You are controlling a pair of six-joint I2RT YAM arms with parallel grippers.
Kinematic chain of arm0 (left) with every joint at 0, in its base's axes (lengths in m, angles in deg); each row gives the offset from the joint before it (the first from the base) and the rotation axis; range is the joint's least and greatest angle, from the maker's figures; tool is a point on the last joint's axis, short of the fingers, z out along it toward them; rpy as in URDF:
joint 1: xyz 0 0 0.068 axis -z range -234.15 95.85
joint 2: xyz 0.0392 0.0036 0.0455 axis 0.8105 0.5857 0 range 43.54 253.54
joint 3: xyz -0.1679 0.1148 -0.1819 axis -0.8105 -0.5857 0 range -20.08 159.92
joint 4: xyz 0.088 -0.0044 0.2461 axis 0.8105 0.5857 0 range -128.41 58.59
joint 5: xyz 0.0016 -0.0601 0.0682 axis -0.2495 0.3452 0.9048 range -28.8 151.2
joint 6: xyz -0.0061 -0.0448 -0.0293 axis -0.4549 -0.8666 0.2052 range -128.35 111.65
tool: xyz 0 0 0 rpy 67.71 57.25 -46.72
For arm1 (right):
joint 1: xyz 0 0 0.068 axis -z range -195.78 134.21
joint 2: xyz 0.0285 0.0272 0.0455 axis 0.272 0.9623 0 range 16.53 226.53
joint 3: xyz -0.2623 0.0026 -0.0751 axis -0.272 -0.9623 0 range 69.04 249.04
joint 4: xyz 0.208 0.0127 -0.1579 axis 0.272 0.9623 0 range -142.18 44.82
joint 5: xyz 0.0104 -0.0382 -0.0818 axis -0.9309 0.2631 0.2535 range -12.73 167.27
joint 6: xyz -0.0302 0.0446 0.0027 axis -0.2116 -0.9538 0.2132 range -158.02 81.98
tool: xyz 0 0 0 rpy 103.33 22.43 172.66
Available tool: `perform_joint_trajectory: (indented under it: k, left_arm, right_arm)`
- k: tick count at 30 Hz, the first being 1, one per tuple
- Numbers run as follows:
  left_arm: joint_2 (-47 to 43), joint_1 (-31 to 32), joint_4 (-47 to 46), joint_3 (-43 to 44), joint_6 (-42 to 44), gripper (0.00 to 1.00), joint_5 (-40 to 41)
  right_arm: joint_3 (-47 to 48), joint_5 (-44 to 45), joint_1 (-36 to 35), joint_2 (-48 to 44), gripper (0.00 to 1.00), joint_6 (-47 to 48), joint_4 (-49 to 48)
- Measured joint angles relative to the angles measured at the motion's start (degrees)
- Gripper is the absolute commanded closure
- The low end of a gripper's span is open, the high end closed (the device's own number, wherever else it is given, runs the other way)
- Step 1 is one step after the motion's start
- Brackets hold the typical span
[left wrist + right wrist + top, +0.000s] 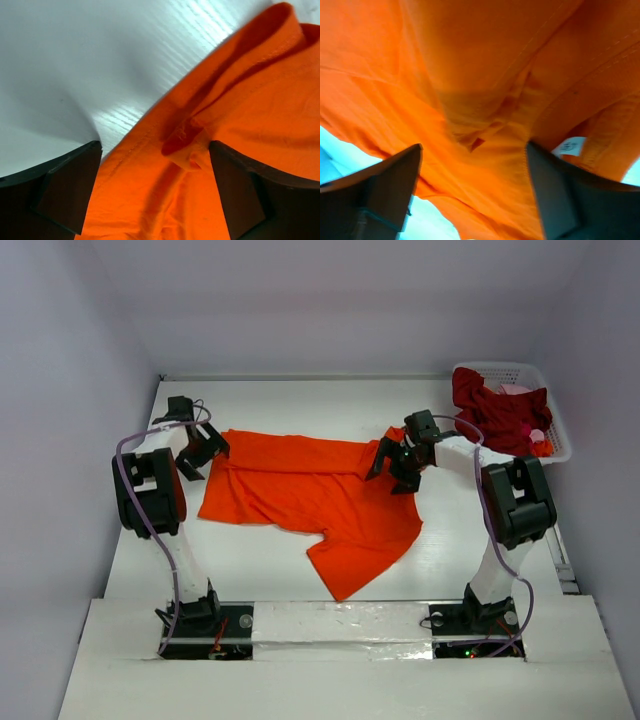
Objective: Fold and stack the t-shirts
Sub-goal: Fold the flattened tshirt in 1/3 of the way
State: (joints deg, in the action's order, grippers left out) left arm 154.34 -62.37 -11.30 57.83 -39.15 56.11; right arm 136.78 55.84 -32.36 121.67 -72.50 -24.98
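Orange t-shirt (310,495), long axis left-right

A white table (300,400) fills the floor of a white-walled enclosure. An orange t-shirt (310,490) lies directly on it, spread across the middle from left to right and rumpled rather than flat. Its far edge runs roughly straight across, and on the right side the cloth reaches toward the near edge and ends in a blunt point near the centre. A white lattice basket (497,367) sits on the table in the far right corner, apart from the shirt. Bare tabletop surrounds the shirt.
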Motion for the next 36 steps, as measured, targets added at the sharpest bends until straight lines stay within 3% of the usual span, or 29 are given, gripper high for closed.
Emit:
perform_joint_trajectory:
  k: [3,10,20,24,25,26,28,29,33,36]
  left_arm:
    - [0.0,-0.3,-0.1,-0.6,-0.3,0.01,0.7]
    - [-2.7,-0.7,0.0,-1.8,-0.6,0.01,2.4]
    - [-19.6,-1.0,-0.2,-3.1,-0.4,0.02,1.4]
    - [-28.9,-1.0,-1.4,-10.4,-0.3,0.22,-1.0]
    - [-30.2,-1.0,-1.4,-12.1,0.0,0.33,-1.3]
    - [-31.3,-1.0,-1.2,-14.0,0.2,0.52,-1.6]
    - [-32.3,-1.0,-0.4,-17.3,1.2,0.63,-2.1]
    - [-32.7,-1.0,-0.2,-19.1,1.7,0.75,-2.4]
    - [-36.2,-1.0,1.2,-25.5,3.2,0.84,-2.9]
    - [-40.9,-0.9,1.5,-28.4,3.4,0.81,-3.3]
  right_arm:
    - [0.0,0.2,0.0,-0.1,0.0,-0.2,-0.6]
    - [0.0,4.4,0.0,-4.5,0.0,0.0,-0.1]
    - [5.6,6.8,0.0,-16.3,0.0,2.0,4.5]
    - [0.1,4.7,-0.2,-21.1,0.0,2.8,5.1]
    - [-2.3,4.6,-0.4,-22.6,0.06,3.1,5.7]
    - [-4.2,4.4,-0.7,-24.0,0.14,3.4,6.6]
    - [-7.4,4.0,-1.2,-26.6,0.28,3.9,8.5]
    - [-9.0,3.8,-1.6,-28.1,0.37,4.3,9.2]
    - [-13.7,2.8,-3.5,-34.1,0.42,5.5,12.2]
    - [-17.0,2.3,-5.1,-39.4,0.26,6.2,14.1]
